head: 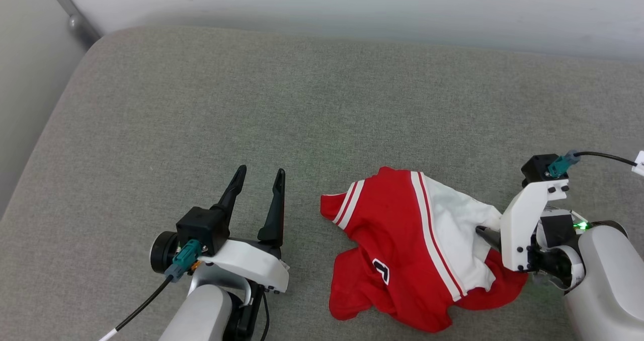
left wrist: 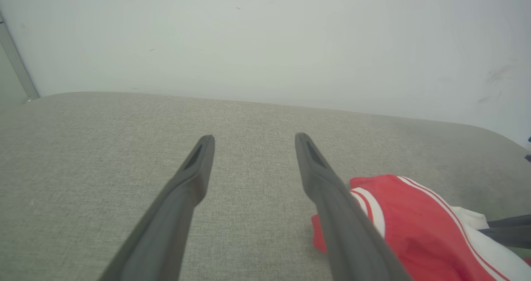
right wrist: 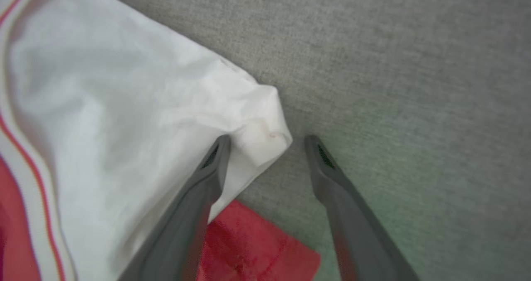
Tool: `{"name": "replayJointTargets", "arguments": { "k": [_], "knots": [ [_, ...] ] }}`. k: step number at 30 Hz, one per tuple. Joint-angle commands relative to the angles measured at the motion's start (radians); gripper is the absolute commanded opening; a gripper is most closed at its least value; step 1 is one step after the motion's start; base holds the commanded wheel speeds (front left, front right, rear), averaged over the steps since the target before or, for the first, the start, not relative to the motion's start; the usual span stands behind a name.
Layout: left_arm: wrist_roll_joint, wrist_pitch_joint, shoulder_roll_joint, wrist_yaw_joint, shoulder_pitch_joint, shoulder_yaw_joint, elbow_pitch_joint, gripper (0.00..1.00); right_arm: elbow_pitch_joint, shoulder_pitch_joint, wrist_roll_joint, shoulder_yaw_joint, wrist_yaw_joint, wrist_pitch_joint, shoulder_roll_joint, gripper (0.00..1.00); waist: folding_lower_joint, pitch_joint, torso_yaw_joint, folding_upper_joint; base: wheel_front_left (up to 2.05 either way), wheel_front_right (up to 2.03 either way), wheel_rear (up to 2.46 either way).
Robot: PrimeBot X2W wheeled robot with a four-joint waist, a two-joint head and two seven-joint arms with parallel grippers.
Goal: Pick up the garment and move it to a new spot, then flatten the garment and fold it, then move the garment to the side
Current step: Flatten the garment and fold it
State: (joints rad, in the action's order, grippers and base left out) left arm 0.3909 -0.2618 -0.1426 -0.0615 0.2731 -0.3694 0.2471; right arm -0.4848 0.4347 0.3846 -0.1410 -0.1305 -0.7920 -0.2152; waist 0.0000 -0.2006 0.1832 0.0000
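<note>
The garment (head: 407, 250), red with a white sleeve and red-white striped trim, lies crumpled on the grey cushion at the lower right. My right gripper (right wrist: 265, 139) is open, its fingers straddling the tip of the white sleeve (right wrist: 265, 119); the left finger (right wrist: 207, 177) rests on the cloth. From the head camera the right gripper (head: 490, 234) shows at the garment's right edge, mostly behind its white mount. My left gripper (head: 261, 175) stands open over bare cushion, left of the garment (left wrist: 415, 227), holding nothing.
A wide grey fabric cushion (head: 251, 104) carries everything. A pale wall (head: 352, 4) runs along its far edge, and the cushion's rounded left edge (head: 45, 130) faces another pale wall. A dark metal strip (head: 70, 14) runs down at the far left corner.
</note>
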Motion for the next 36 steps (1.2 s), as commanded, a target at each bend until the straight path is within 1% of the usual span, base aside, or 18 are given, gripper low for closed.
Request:
{"name": "replayJointTargets", "arguments": {
  "k": [1, 3, 8, 10, 13, 14, 16, 17, 21, 24, 25, 26, 27, 29, 31, 33, 34, 36],
  "knots": [
    [-0.004, -0.004, 0.005, 0.006, 0.007, 0.006, 0.001, 1.00, -0.048, -0.034, 0.013, -0.036, -0.001, -0.024, 0.019, 0.00, 0.0000, -0.001, 0.000, 0.0000, 0.00, 0.00, 0.00],
    [-0.009, -0.003, 0.008, 0.007, 0.001, 0.014, 0.004, 1.00, -0.033, -0.021, 0.023, -0.053, -0.001, -0.004, 0.012, 0.00, 0.0000, 0.003, -0.004, 0.0000, 0.00, 0.00, 0.00],
    [-0.017, -0.004, 0.017, 0.017, -0.016, 0.023, 0.016, 1.00, 0.055, 0.045, -0.003, -0.070, 0.000, 0.081, -0.041, 0.00, 0.0000, 0.024, -0.021, 0.0000, 0.00, 0.00, 0.00],
    [-0.020, -0.004, 0.018, 0.018, -0.020, 0.027, 0.020, 1.00, 0.092, 0.049, -0.004, -0.058, 0.000, 0.101, -0.046, 0.00, 0.0000, 0.035, -0.028, 0.0000, 0.00, 0.00, 0.00],
    [-0.027, -0.003, 0.023, 0.019, -0.028, 0.035, 0.021, 1.00, 0.160, 0.044, -0.024, -0.012, 0.000, 0.113, -0.065, 0.00, 0.0000, 0.048, -0.043, 0.0000, 0.00, 0.00, 0.00],
    [-0.028, -0.003, 0.026, 0.019, -0.042, 0.042, 0.021, 1.00, 0.221, 0.010, -0.043, 0.069, 0.000, 0.097, -0.081, 0.00, 0.0000, 0.059, -0.060, 0.0000, 0.00, 0.00, 0.00],
    [-0.032, -0.003, 0.027, 0.020, -0.046, 0.046, 0.022, 1.00, 0.248, -0.028, -0.057, 0.148, 0.000, 0.080, -0.088, 0.00, 0.0000, 0.064, -0.069, 0.0000, 0.00, 0.00, 0.00],
    [-0.036, -0.003, 0.027, 0.025, -0.053, 0.051, 0.023, 1.00, 0.259, -0.103, -0.085, 0.281, 0.000, 0.056, -0.085, 0.00, 0.0000, 0.071, -0.080, 0.0000, 0.00, 0.00, 0.00],
    [-0.038, -0.003, 0.022, 0.028, -0.057, 0.054, 0.025, 1.00, 0.219, -0.213, -0.109, 0.444, 0.000, 0.042, -0.043, 0.00, 0.0000, 0.073, -0.091, 0.0000, 0.00, 0.00, 0.00],
    [-0.040, -0.003, 0.016, 0.032, -0.057, 0.057, 0.029, 1.00, 0.174, -0.261, -0.121, 0.507, 0.000, 0.072, -0.002, 0.00, 0.0000, 0.073, -0.099, 0.0000, 0.00, 0.00, 0.00],
    [-0.041, -0.004, 0.015, 0.032, -0.058, 0.058, 0.030, 1.00, 0.161, -0.271, -0.118, 0.518, 0.000, 0.084, 0.014, 0.03, 0.0000, 0.073, -0.102, 0.0000, 0.00, 0.00, 0.00],
    [-0.042, -0.004, 0.013, 0.031, -0.059, 0.059, 0.031, 1.00, 0.152, -0.276, -0.120, 0.523, 0.000, 0.109, 0.025, 0.35, 0.0000, 0.073, -0.104, 0.0000, 0.00, 0.00, 0.00],
    [-0.042, -0.004, 0.012, 0.030, -0.060, 0.059, 0.032, 1.00, 0.146, -0.278, -0.124, 0.530, 0.000, 0.135, 0.033, 1.00, 0.0000, 0.073, -0.107, 0.0000, 0.00, 0.00, 0.00],
    [-0.042, -0.004, 0.008, 0.031, -0.062, 0.060, 0.036, 1.00, 0.140, -0.286, -0.133, 0.531, 0.000, 0.189, 0.051, 1.00, 0.0000, 0.079, -0.110, 0.0000, 0.00, 0.00, 0.00],
    [-0.041, -0.002, 0.004, 0.028, -0.064, 0.061, 0.038, 1.00, 0.155, -0.275, -0.135, 0.534, 0.000, 0.279, 0.059, 1.00, 0.0000, 0.088, -0.116, 0.0000, 0.00, 0.00, 0.00],
    [-0.040, 0.001, -0.001, 0.023, -0.069, 0.062, 0.037, 1.00, 0.170, -0.272, -0.155, 0.528, 0.000, 0.373, 0.055, 1.00, 0.0000, 0.101, -0.122, 0.0000, 0.00, 0.00, 0.00],
    [-0.040, 0.001, -0.001, 0.023, -0.069, 0.062, 0.037, 1.00, 0.170, -0.272, -0.155, 0.528, 0.000, 0.373, 0.055, 1.00, 0.0000, 0.101, -0.122, 0.0000, 0.00, 0.00, 0.00],
    [-0.037, 0.003, -0.007, 0.019, -0.079, 0.065, 0.039, 1.00, 0.186, -0.266, -0.170, 0.523, 0.000, 0.463, 0.061, 1.00, 0.0000, 0.118, -0.129, 0.0000, 0.00, 0.00, 0.00]
  ]
}}
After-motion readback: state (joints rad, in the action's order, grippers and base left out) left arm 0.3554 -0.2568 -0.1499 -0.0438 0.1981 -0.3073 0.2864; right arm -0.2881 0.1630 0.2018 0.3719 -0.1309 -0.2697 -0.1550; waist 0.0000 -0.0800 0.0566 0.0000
